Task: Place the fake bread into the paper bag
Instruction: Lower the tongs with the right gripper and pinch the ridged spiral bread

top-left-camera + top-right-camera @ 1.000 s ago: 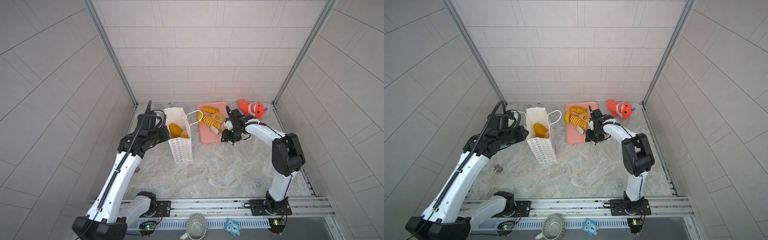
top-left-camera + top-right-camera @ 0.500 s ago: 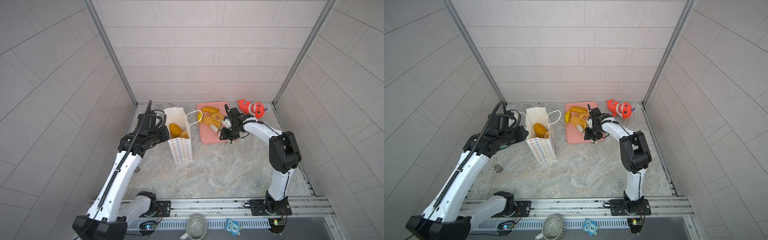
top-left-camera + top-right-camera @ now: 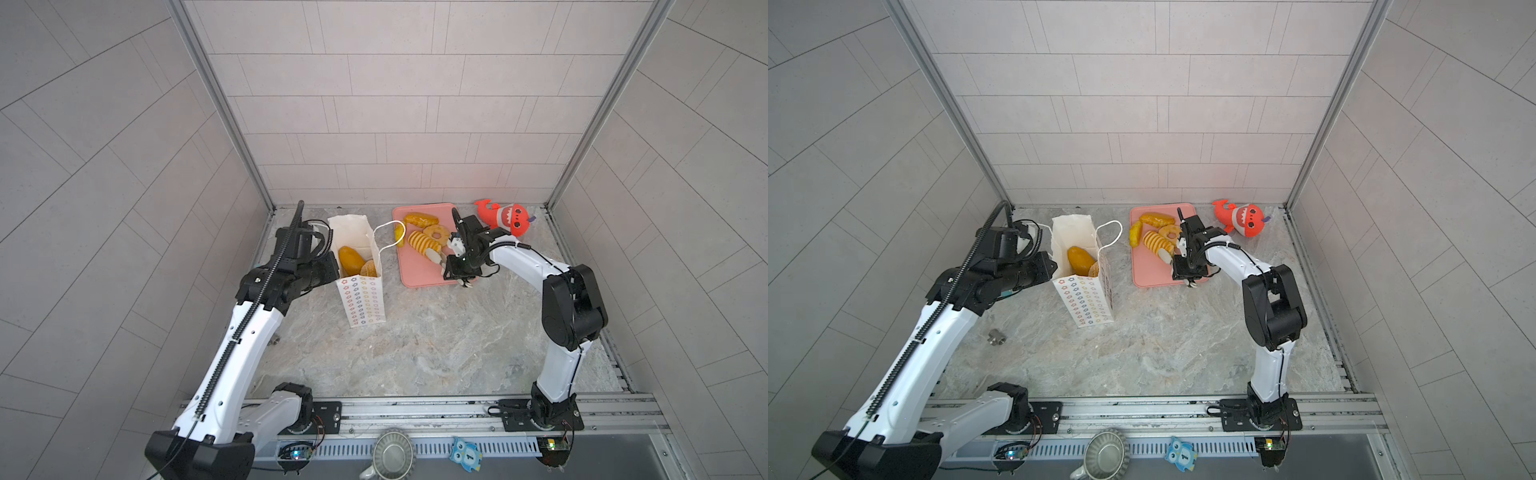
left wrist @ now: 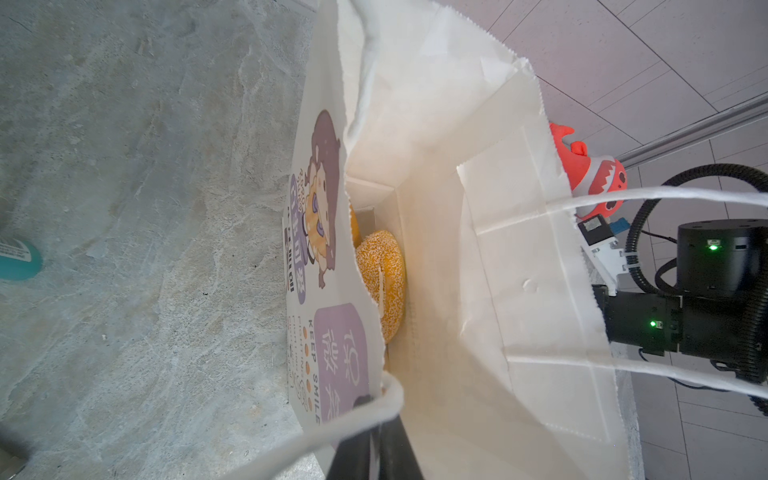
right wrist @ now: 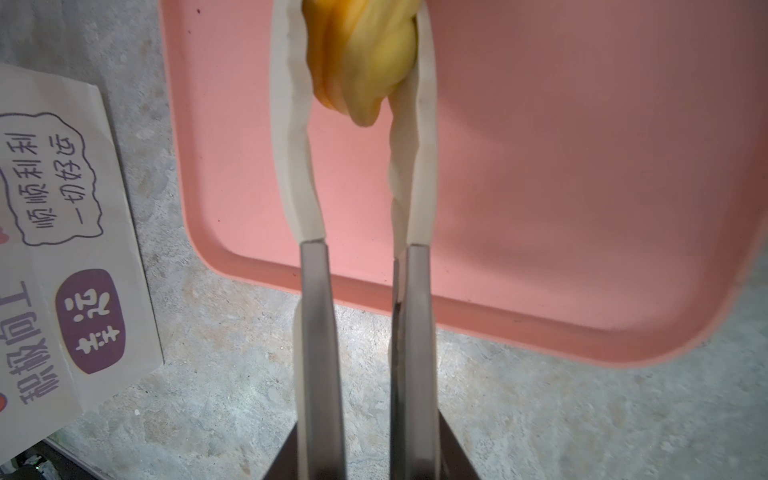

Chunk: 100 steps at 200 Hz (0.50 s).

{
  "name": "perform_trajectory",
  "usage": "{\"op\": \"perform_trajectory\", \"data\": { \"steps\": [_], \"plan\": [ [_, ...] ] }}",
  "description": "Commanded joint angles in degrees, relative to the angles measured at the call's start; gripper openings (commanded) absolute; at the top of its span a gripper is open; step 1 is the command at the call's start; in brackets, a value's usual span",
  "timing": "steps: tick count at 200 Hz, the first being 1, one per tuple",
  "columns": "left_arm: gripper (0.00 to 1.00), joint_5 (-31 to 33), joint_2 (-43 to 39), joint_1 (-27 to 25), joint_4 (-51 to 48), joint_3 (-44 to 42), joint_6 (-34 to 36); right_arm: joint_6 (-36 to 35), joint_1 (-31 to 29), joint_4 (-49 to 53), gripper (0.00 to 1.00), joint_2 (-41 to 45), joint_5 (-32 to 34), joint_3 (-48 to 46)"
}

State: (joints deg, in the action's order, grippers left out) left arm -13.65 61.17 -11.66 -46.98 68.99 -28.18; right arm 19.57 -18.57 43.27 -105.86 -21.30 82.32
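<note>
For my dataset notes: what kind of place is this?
Probably a robot test cell: two arms bolted to a metal rail, bare tiled walls around a stone-look tabletop, toy bread on a pink tray.

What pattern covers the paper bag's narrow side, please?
Rows of small coloured flowers on the white paper bag, clearest in a top view.

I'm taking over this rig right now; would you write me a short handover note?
Left gripper: shut on the paper bag at its rim; bag upright, open.
Right gripper: closed on the end of the ridged roll on the pink tray.
Done: a smooth loaf and a sugared doughnut are in the bag.
Left: the roll, a long loaf, a ring doughnut and a curved piece, all on the tray.
</note>
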Motion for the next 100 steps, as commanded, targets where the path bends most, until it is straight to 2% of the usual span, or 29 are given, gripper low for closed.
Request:
{"op": "perform_trajectory", "data": {
  "steps": [1, 100],
  "plan": [
    [0.1, 0.6, 0.1, -0.1, -0.5, 1.6, 0.8, 0.0, 0.2, 0.5, 0.32, 4.6, 1.5, -0.3],
    [0.11, 0.4, 0.2, -0.1, 0.0, 1.4, 0.8, -0.4, 0.3, 4.3, 0.31, 12.1, 5.0, -0.1]
  ]
}}
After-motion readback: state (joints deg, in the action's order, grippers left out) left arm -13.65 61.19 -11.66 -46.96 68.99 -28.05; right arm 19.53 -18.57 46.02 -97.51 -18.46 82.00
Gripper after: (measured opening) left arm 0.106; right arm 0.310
